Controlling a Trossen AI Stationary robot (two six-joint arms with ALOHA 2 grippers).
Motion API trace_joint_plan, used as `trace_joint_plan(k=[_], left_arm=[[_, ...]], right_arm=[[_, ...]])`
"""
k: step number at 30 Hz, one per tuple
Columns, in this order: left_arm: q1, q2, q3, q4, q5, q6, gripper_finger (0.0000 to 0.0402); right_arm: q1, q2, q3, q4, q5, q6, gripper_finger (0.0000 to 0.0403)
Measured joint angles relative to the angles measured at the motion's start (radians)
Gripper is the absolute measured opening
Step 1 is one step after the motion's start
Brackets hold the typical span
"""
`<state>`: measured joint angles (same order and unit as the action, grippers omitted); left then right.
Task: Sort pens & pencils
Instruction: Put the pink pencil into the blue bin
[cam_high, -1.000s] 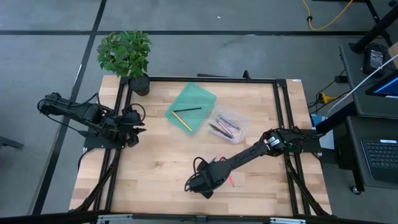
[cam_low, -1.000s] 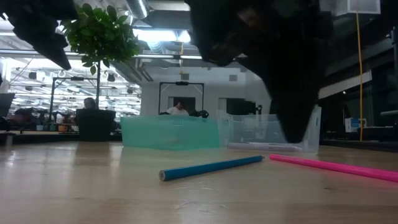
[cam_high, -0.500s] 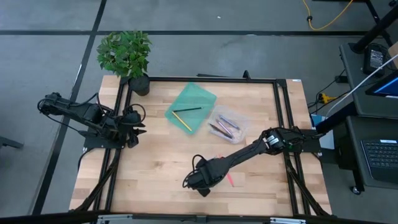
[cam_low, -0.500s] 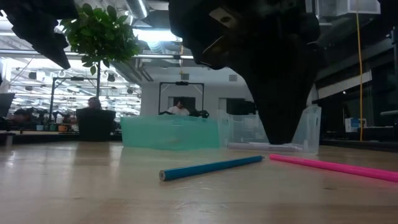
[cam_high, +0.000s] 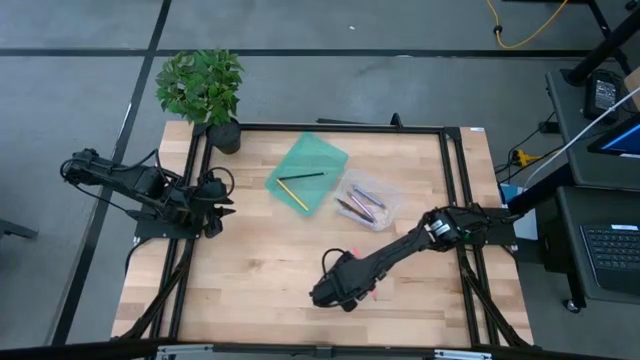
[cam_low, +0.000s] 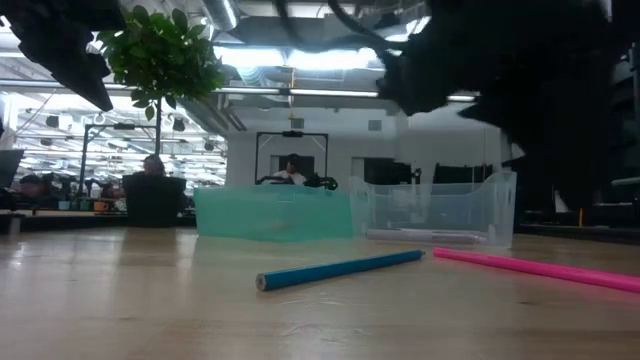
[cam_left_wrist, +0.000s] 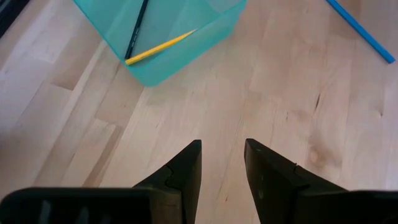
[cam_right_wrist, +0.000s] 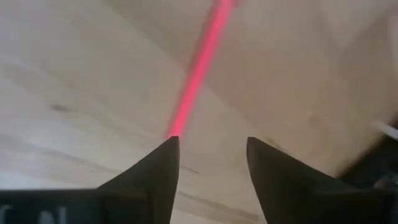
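Observation:
A blue stick (cam_low: 340, 270) and a pink stick (cam_low: 535, 268) lie flat on the wooden table near its front. My right gripper (cam_right_wrist: 211, 155) hovers open over the near end of the pink stick (cam_right_wrist: 199, 68) and touches nothing; in the high view it (cam_high: 330, 292) hides the blue stick. A green tray (cam_high: 307, 172) holds a yellow stick (cam_left_wrist: 161, 47) and a black stick (cam_left_wrist: 137, 28). A clear tray (cam_high: 365, 200) holds several more sticks. My left gripper (cam_left_wrist: 222, 155) waits open at the table's left side (cam_high: 215, 195).
A potted plant (cam_high: 205, 95) stands at the table's far left corner. A black frame rail (cam_high: 330, 127) runs round the table top. Bare wood lies between the trays and the front edge. A person (cam_low: 290, 172) sits far off in the room behind.
My right gripper has gone a little toward the table's right edge, over the pink stick. The blue and pink sticks lie where they were.

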<state>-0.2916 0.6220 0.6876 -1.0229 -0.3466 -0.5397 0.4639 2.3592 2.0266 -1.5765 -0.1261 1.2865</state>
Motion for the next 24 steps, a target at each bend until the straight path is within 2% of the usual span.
trace_joint_plan(k=[7, 16, 24], left_arm=[[0.000, 0.000, 0.000, 0.000, 0.000, 0.012, 0.0115], [0.000, 0.000, 0.000, 0.000, 0.001, 0.013, 0.0115], [0.000, 0.000, 0.000, -0.001, 0.024, 0.013, 0.0115]], right_arm=[[0.014, 0.001, -0.002, 0.104, 0.024, 0.042, 0.0199], [0.013, 0.001, -0.002, 0.102, 0.104, 0.067, 0.0200], [0.008, 0.001, -0.028, 0.103, 0.108, 0.066, 0.0200]])
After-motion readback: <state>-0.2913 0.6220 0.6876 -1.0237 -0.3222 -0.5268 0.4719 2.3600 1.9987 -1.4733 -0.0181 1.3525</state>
